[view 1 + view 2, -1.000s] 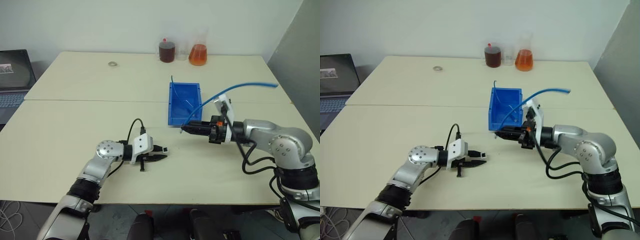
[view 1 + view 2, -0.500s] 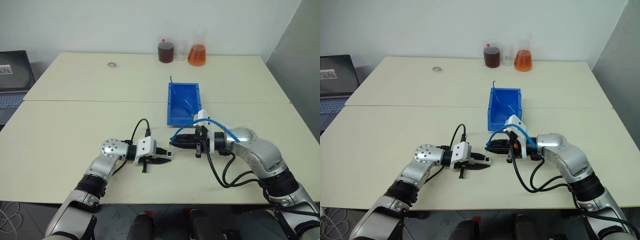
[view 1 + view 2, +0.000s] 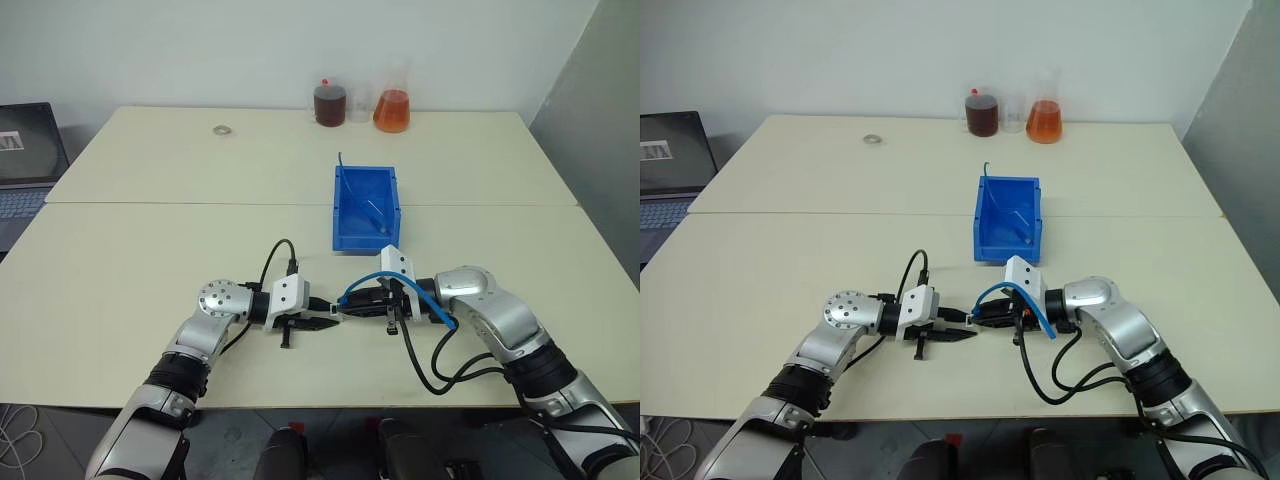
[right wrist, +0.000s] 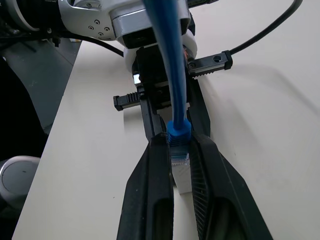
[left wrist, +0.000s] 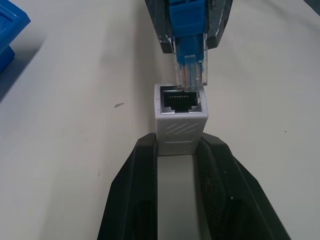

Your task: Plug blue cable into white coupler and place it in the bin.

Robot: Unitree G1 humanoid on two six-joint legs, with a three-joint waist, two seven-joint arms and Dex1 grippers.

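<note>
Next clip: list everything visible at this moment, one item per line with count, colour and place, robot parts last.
table: one, cream.
bin: one, blue, table centre.
blue cables: two, blue, one with clear plug at the coupler's socket mouth, one in the bin.
white coupler: one, white, between left fingers.
flasks: two, dark red and orange liquid, far edge.
ring: one, small, grey, far left.
laptop: one, dark, beside the table's left edge.
left gripper: shut on coupler.
right gripper: shut on plug.

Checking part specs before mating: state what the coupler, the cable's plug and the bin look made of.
White coupler: matte white plastic, moulded ridges, apparently metal contacts in the socket.
Plug on the blue cable: clear glossy plastic; coloured wires show through.
Bin: blue plastic, slightly shiny, likely rigid.
</note>
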